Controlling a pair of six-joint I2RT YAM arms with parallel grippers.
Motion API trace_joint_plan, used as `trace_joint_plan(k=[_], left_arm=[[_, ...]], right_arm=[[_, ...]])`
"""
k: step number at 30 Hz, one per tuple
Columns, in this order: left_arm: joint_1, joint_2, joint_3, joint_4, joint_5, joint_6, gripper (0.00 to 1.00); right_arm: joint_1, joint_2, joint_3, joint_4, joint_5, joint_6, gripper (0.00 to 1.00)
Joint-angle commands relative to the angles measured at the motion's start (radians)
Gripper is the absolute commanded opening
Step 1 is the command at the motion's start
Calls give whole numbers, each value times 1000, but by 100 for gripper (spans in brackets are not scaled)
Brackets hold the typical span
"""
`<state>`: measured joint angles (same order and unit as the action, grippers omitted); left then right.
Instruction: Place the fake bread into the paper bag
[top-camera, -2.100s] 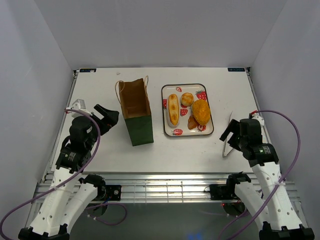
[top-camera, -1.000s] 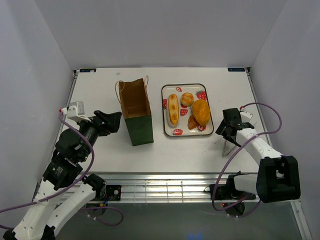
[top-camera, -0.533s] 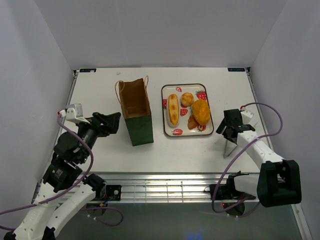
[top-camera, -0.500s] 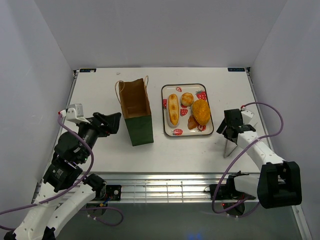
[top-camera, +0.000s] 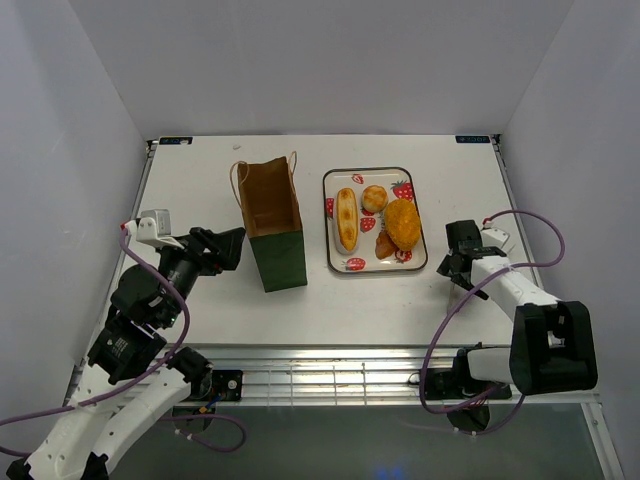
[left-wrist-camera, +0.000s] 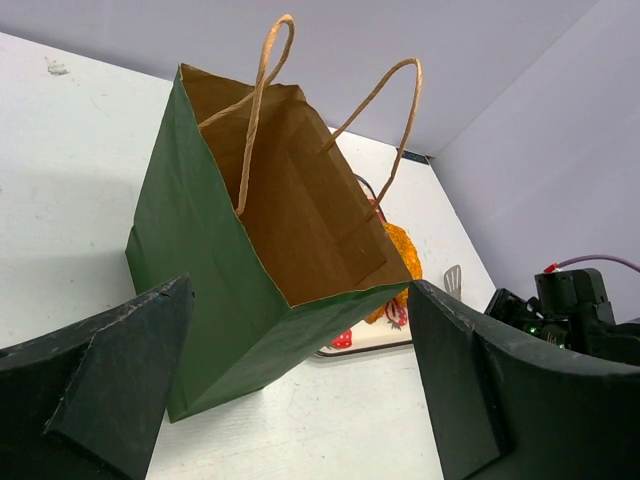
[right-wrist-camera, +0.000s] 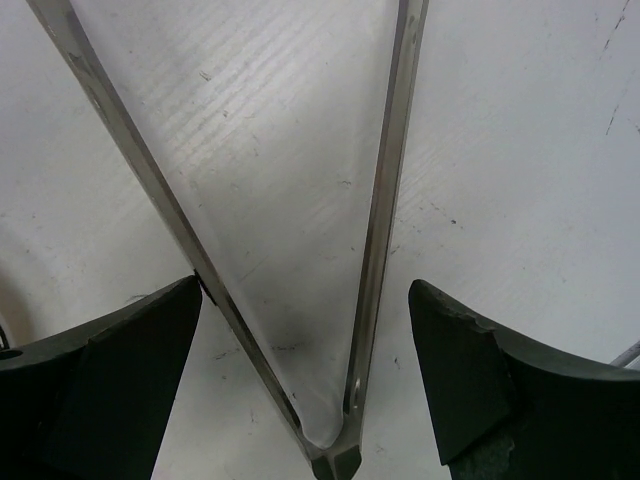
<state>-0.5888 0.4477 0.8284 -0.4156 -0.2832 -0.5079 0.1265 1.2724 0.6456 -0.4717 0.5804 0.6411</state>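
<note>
Right jaws, wide, have dropped astride tongs (right-wrist-camera: 383, 220); left jaws wide. Fake bread (top-camera: 403, 223) on tray (top-camera: 340, 178), three o'clock of paper bag (top-camera: 277, 255).

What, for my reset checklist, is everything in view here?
paper bag: one, dark green outside, brown inside, upright left of the tray
tray: one, white with strawberries, mid-table
long roll: one, golden, tray's left side
round bun: one, golden, tray's far side
oval bun: one, orange, tray's right side
dark piece: one, dark brown, beside the oval bun
tongs: one, metal, on the table
left gripper: black, open, facing the bag
right gripper: black, open, over the tongs
</note>
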Motion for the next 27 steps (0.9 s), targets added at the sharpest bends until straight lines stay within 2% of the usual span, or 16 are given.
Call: trace_joint_plan(k=[1, 6, 11, 16, 21, 23, 27], left_arm=[[-11, -9, 0, 23, -19, 26, 98], [-20, -7, -6, 29, -27, 34, 98], [-22, 0, -2, 24, -24, 34, 98], [-22, 2, -5, 37, -8, 26, 98], [-22, 3, -3, 47, 1, 25, 98], [-22, 5, -2, 47, 3, 23, 98], [-22, 11, 2, 44, 9, 26, 98]], right_arm=[[-2, 28, -20, 39, 36, 31, 90], [-2, 59, -46, 134, 15, 19, 91], [-4, 85, -46, 206, 32, 9, 100], [-5, 102, -43, 219, 1, 22, 89], [-5, 125, -32, 202, -16, 40, 67], [-5, 124, -37, 208, -19, 40, 62], [-5, 105, -35, 211, -19, 40, 59]])
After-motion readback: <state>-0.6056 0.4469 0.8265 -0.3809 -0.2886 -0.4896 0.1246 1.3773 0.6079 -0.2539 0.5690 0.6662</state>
